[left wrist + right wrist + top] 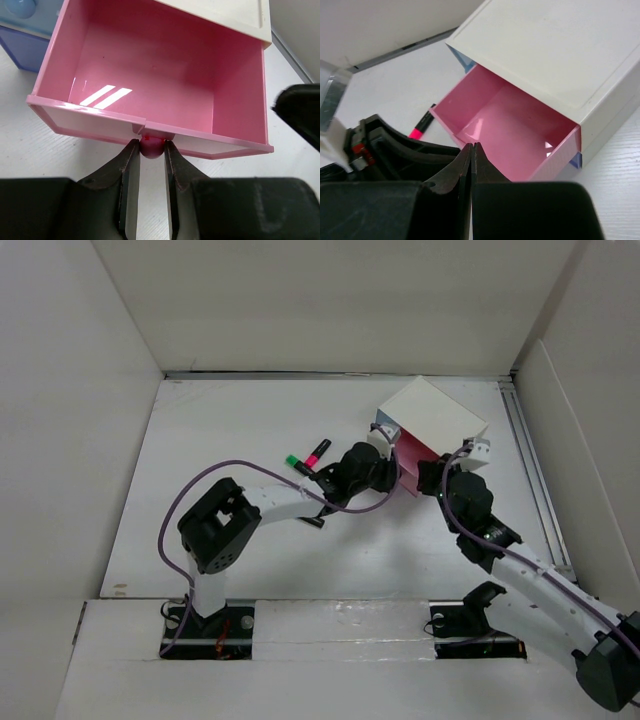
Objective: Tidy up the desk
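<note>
left claw [151,146] pinches narrow on the small round pink knob [151,150] of the glossy pink plastic drawer [150,65], pulled well out of the small white plastic box [560,50] toward the far right of the wide, flat, matte white table [220,410]; right claw [471,150] is pressed shut on nothing just above the drawer front. we judge the drawer open enough: left should hold the knob steady rather than tug and drag the box. right must spread before reaching for the pink-tipped black marker [318,452] and the green-tipped marker [295,461] lying on the table beside the left wrist.
</note>
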Robot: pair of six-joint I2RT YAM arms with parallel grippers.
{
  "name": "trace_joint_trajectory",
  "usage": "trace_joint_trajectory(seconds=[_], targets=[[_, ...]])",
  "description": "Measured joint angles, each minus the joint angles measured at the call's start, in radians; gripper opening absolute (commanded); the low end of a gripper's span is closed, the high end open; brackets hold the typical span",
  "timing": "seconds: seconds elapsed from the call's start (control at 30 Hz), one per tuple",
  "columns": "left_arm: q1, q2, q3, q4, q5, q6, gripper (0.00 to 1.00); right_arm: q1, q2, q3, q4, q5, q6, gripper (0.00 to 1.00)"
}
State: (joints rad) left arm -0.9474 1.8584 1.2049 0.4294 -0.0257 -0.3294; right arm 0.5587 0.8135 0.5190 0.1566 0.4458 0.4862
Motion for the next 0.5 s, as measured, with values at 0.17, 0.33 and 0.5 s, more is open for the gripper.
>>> trace_joint_trajectory(seconds=[0.17,0.33,0.5], targets=[[0.0,-0.019,-0.025,-0.005,0.002,0.008,0.0,-0.005,0.073,0.023,-0.021,0.027,0.0,0.01],[0.0,-0.039,-0.059,0.009,0.0,0.009,0.0,-0.031,0.094,0.028,-0.031,0.026,0.0,0.01],[0.0,-0.057,-0.08,0.006,-0.003,0.014,0.0,-0.049,0.094,0.028,-0.034,0.026,0.0,0.01]])
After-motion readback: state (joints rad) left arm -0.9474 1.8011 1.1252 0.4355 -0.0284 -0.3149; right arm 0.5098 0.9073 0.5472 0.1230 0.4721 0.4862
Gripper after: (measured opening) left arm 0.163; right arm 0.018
